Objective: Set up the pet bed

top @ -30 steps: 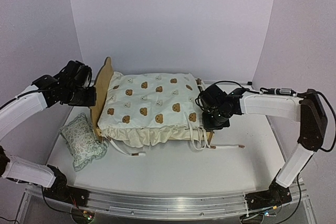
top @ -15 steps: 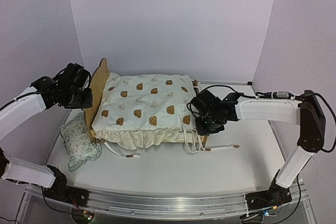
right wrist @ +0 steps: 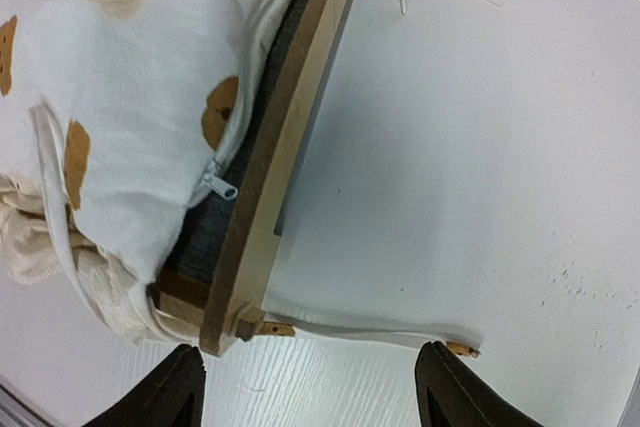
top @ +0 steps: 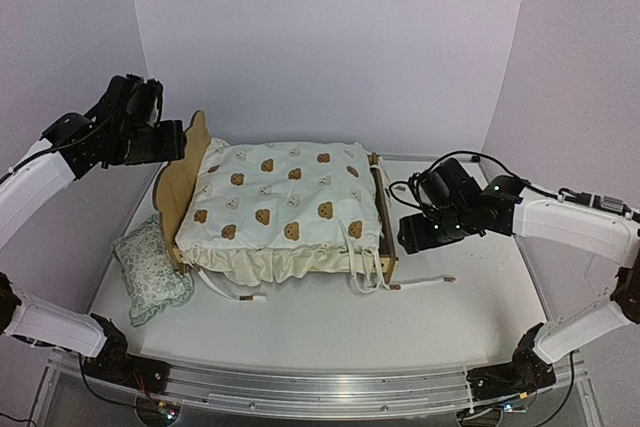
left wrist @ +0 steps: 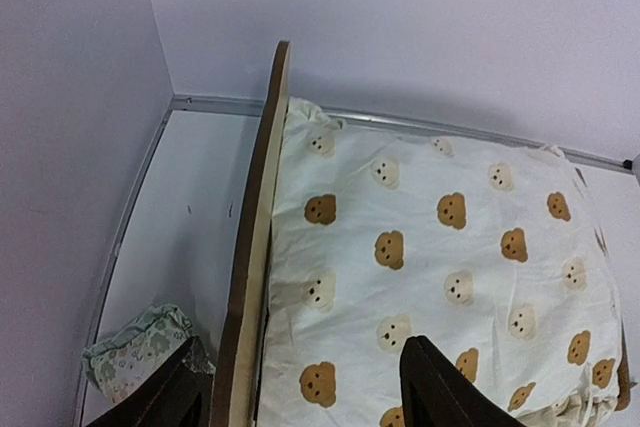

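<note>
The pet bed (top: 181,179) stands on the table, bear-ear headboard at the left and low footboard (top: 384,209) at the right. A cream bear-print cover (top: 285,202) lies over it. My left gripper (top: 166,143) hangs open above and just left of the headboard (left wrist: 254,247), holding nothing; its own midpoint (left wrist: 303,347) looks down on the cover (left wrist: 440,237). My right gripper (top: 418,233) is open beside the footboard (right wrist: 290,137), apart from it, with only bare table and a tie strap (right wrist: 370,332) under its midpoint (right wrist: 310,357). The grey fabric base (right wrist: 235,207) shows under the cover.
A small floral ruffled pillow (top: 150,272) lies on the table (top: 480,297) left of the bed, also visible as pillow (left wrist: 135,352). Loose cover ties (top: 245,292) trail in front of the bed and one tie (top: 425,282) runs right of the footboard. Walls close behind and at both sides.
Both grippers have opened and let go of the bed. The left one rose above the headboard; the right one drew back to the right. The bed shifted slightly left and settled.
</note>
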### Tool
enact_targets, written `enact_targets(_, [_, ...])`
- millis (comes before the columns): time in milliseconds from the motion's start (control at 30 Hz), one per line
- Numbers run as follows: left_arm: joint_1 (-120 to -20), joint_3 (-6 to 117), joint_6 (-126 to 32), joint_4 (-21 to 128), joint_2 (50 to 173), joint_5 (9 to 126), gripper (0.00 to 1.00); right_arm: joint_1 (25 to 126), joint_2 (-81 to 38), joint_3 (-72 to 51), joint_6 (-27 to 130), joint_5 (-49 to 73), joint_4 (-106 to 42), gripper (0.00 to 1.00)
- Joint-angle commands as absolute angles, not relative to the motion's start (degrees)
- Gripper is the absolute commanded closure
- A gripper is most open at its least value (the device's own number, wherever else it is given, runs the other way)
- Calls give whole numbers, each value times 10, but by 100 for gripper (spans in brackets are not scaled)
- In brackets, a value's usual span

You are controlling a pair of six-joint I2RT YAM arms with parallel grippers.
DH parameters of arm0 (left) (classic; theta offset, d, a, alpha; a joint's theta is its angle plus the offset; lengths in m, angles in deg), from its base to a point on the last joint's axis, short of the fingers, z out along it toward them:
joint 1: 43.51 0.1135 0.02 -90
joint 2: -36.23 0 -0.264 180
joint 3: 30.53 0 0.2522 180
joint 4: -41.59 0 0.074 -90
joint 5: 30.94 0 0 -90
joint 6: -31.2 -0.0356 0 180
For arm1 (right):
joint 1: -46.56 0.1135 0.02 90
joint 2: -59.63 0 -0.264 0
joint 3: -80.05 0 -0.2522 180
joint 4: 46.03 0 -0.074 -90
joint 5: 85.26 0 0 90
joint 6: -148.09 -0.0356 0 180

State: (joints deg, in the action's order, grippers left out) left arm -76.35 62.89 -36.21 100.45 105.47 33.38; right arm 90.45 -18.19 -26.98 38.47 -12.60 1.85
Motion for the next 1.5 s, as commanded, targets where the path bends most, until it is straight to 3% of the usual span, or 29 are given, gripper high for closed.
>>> enact_targets(0, [-766, 716, -396, 1020, 1087, 341, 34, 904, -140, -321, 428, -51, 24, 27])
enact_targets(167, [-776, 801, -424, 1045, 1142, 411, 36, 904, -103, -360, 454, 41, 23, 31])
enact_targets(333, [-890, 847, -445, 1041, 1226, 387, 40, 904, -85, -367, 447, 43, 21, 36])
enact_targets(633, [-1054, 1000, -518, 1029, 1477, 393, 44, 905, -48, -381, 417, 88, 13, 42])
enact_targets(867, [-1071, 1186, -516, 1071, 1658, 455, 50, 905, -19, -410, 406, 90, 13, 45])
enact_targets(1267, [-1074, 1131, -492, 1080, 1685, 510, 51, 905, 17, -426, 412, 63, 19, 44])
enact_targets(1467, [-1074, 1144, -476, 1091, 1715, 525, 63, 905, 14, -428, 406, 71, 20, 43])
